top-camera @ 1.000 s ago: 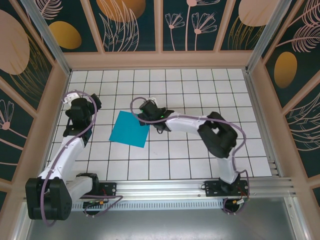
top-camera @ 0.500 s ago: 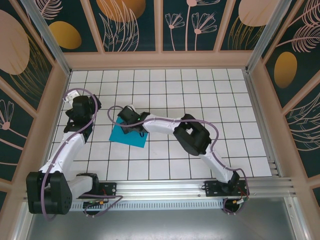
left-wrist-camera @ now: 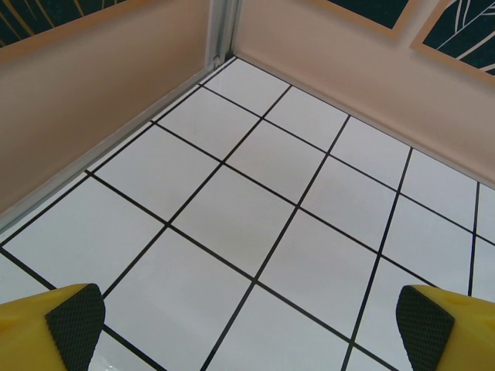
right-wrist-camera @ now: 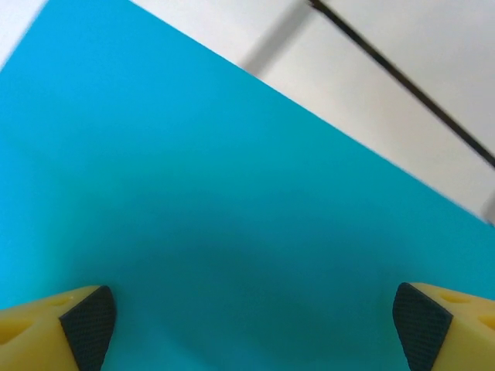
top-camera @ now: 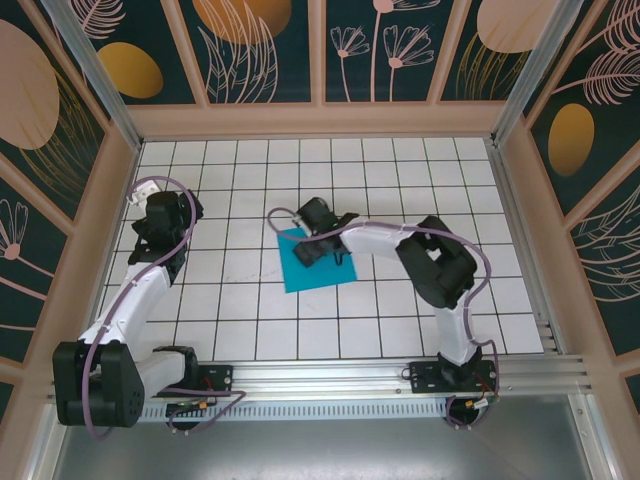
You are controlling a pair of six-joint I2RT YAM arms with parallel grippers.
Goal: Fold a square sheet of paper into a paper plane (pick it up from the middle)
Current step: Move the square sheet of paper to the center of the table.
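The square sheet of paper is teal-blue and lies flat on the white tiles near the middle of the floor, turned a little off the grid. My right gripper hangs over its far left part, open. In the right wrist view the paper spreads under the right gripper, whose yellow fingertips stand wide apart with nothing between them. My left gripper is far to the left, away from the paper. It shows open over bare tiles.
Peach-coloured walls close in the tiled floor at the back and on both sides. The back left corner lies ahead of the left gripper. A metal rail with both arm bases runs along the near edge.
The paper has slid nearly two tiles to the right. The right gripper swung left over it, then came back right along with it. The left arm has barely moved.
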